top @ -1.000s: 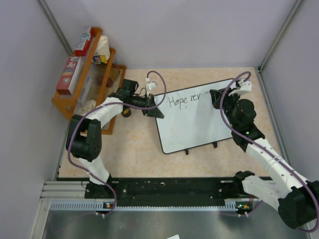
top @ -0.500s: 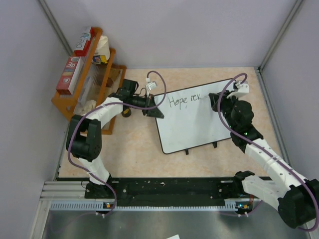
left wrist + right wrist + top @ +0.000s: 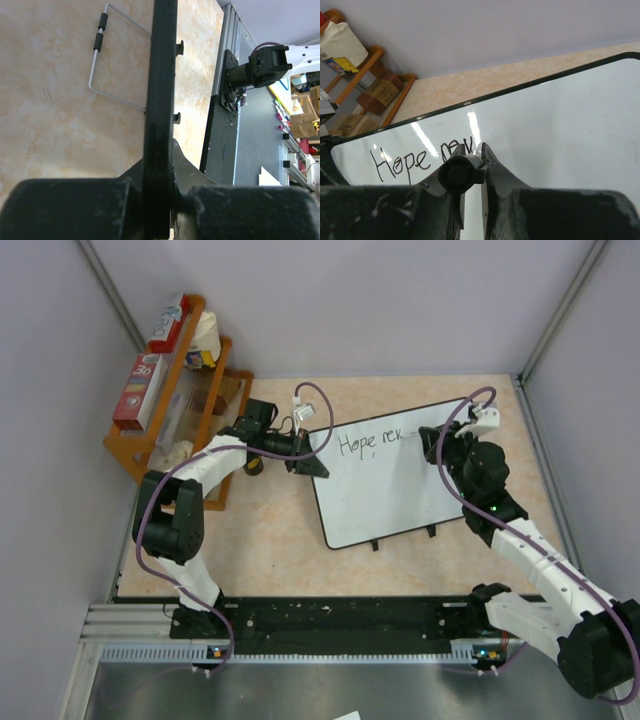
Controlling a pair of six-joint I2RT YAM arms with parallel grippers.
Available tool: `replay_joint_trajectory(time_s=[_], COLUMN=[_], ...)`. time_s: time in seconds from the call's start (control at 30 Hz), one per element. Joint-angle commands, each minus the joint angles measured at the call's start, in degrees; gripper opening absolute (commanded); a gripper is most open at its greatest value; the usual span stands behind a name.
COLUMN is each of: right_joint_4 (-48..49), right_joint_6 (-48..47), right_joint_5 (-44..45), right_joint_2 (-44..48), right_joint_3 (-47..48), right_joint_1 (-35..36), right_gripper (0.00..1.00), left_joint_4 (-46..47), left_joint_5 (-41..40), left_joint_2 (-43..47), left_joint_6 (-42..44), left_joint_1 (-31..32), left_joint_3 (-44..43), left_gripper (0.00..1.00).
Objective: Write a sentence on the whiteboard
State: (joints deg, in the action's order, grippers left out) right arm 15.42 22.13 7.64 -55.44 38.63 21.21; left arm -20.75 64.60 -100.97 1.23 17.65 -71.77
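Beige mottled tabletop (image 3: 270, 540) under whiteboard (image 3: 385, 490), pale lilac walls (image 3: 400, 300) around

Glossy whiteboard (image 3: 385, 495), sentence (image 3: 368, 443) reading "Hope rev"

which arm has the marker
The right arm: its fingers pinch the black marker at the whiteboard; the left arm's fingers clamp the board's rim instead.
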Motion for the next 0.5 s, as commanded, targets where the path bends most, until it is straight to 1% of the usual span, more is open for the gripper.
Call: replay_joint_trajectory(time_s=[0.0,0.47], right_joint_4=[2.9,2.2], right_joint_6=[0.2,0.6], right_joint_5=[0.2,4.6], right_joint_2=[-0.4,-1.1], right_joint_3=[0.6,1.7], right_joint_1=[-0.6,-1.3], right_gripper=[0.00,0.00], left_joint_4=[-2.3,-2.3], left_joint_5=[-15.0,-15.2], left_joint_2=[-1.0,-1.1], left_joint_6=[9.2,9.3], left_joint_1=[1.6,1.7], left_joint_3=[1.2,1.4], left_gripper=[0.00,0.00])
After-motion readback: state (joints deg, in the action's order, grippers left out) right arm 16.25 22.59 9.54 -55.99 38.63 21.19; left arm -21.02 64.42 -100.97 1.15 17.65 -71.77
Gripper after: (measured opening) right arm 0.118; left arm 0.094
